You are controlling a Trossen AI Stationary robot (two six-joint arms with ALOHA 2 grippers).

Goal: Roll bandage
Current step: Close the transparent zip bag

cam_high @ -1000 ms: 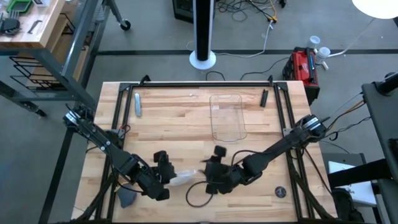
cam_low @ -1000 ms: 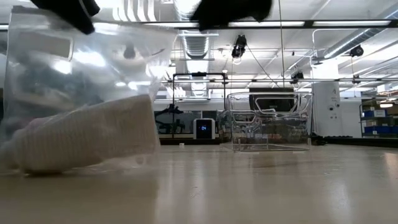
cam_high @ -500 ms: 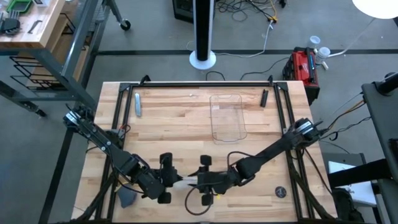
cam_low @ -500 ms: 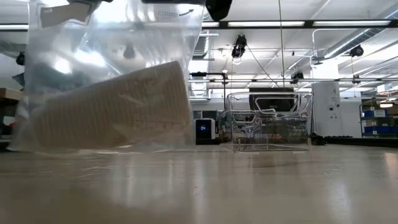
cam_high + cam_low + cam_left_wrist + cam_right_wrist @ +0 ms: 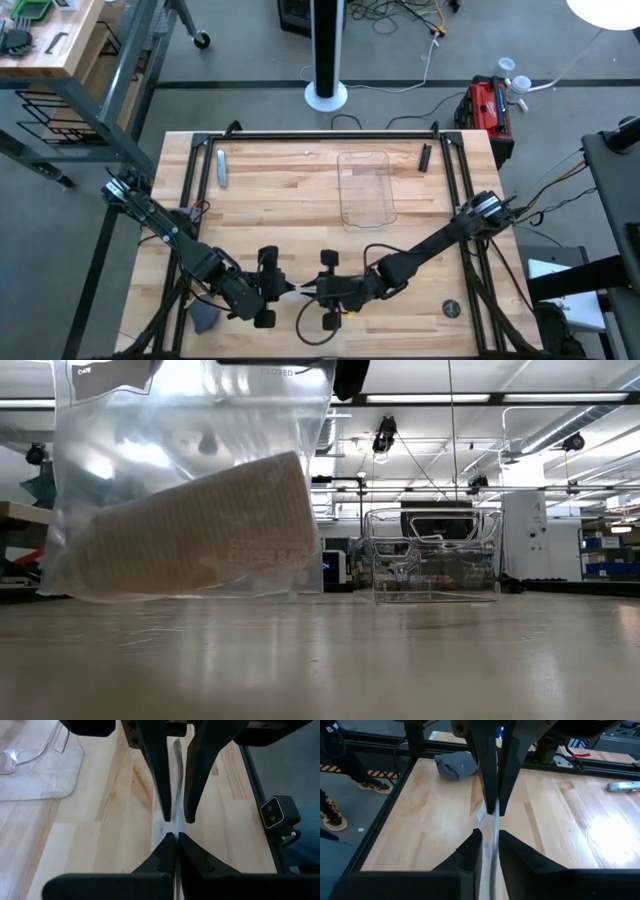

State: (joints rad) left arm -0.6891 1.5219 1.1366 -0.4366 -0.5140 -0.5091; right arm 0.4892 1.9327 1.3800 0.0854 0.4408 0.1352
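The bandage (image 5: 200,525), a ribbed whitish roll, sits tilted inside a clear plastic bag (image 5: 190,430) that hangs above the table (image 5: 300,190), the roll's lower end close to the wood. Both arms reach in low over the near part of the table, well short of the clear tray (image 5: 367,188), and meet tip to tip. The left tool (image 5: 283,291) is pressed together on the bag's thin upper edge, and the right tool (image 5: 308,292) pinches the same edge from the opposite side; in the wrist views the two pairs of fingers nearly touch, with the film caught between them. A grey cloth (image 5: 456,764) lies near the table's corner behind the left arm. Between the bag and the tray the wood is bare, and a black frame rail (image 5: 330,134) runs along the far edge beyond the tray.
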